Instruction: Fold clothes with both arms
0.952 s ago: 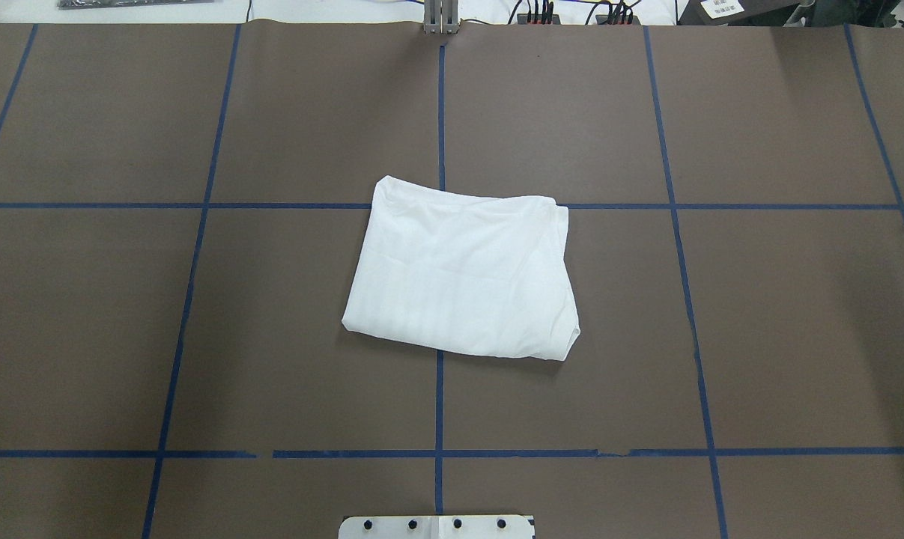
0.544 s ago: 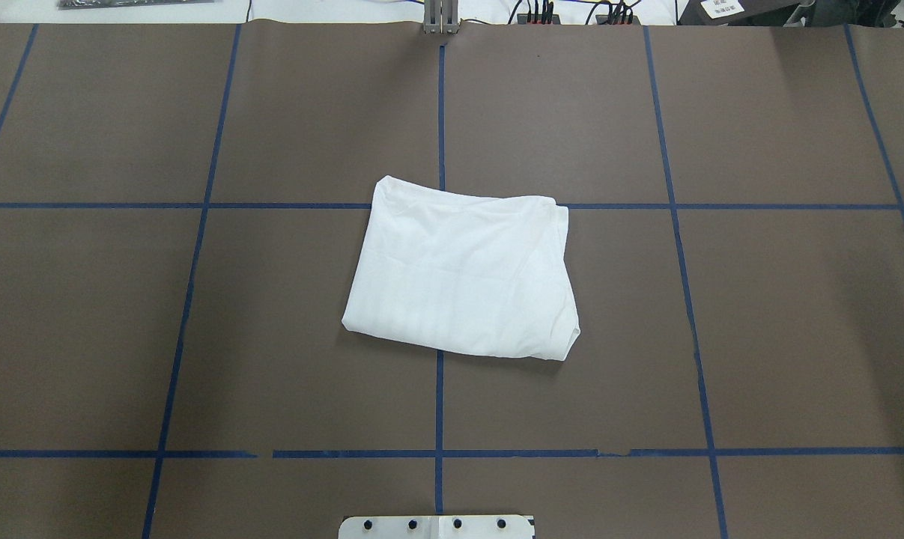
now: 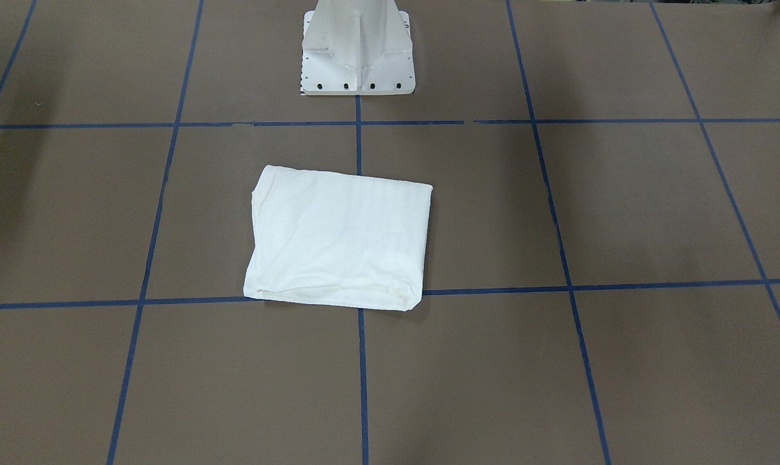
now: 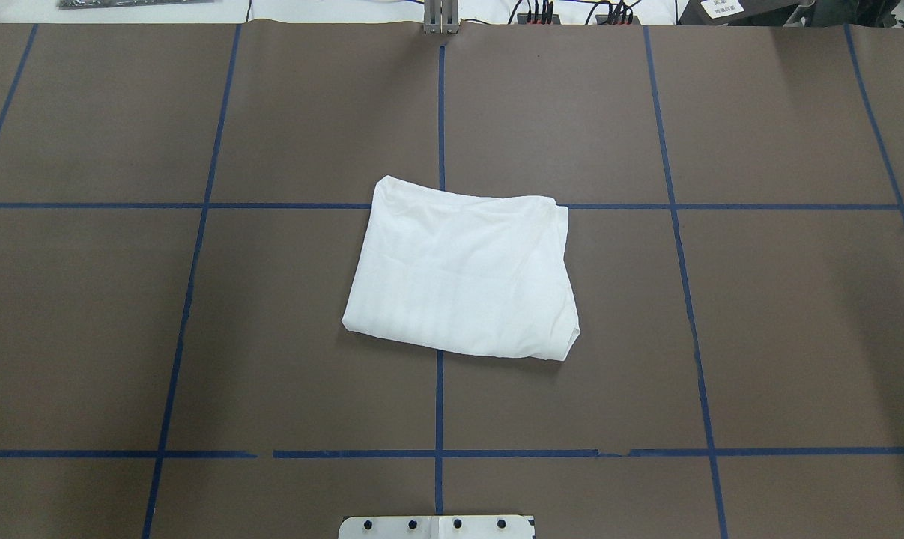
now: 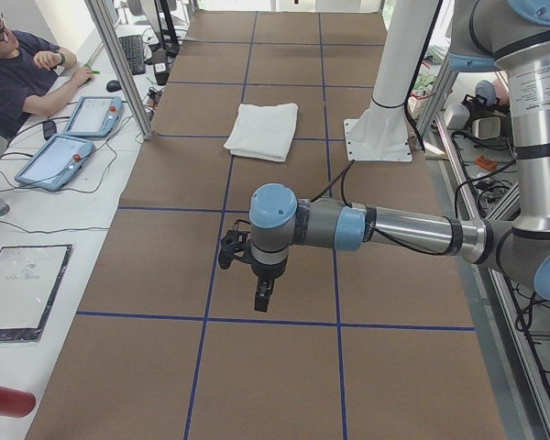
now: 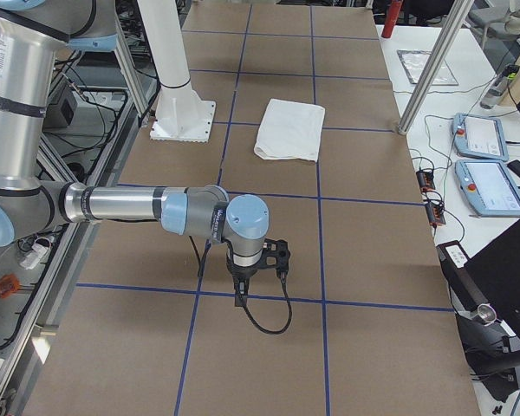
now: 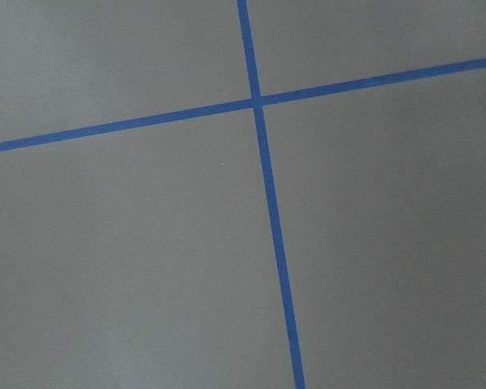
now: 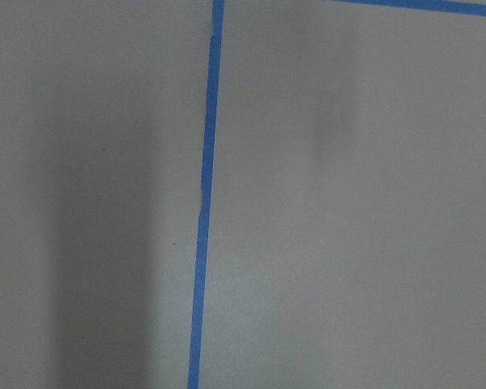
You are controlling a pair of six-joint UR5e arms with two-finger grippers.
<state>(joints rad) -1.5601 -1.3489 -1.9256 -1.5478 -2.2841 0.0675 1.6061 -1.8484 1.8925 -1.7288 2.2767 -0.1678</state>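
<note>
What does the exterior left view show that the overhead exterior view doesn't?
Only the exterior left view shows the left arm, with the left gripper hanging above the table far from the T-shirt. It also shows an operator at a side desk with two teach pendants. Only the overhead view shows black cables past the table's far edge. Both show the folded white T-shirt lying alone, the blue tape grid and the white pedestal base.

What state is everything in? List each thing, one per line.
T-shirt: folded into a rectangle, lying flat, nothing holds it.
left gripper: above the table, away from the T-shirt; open or shut unclear.
right gripper: likewise above the table; open or shut unclear.
</note>
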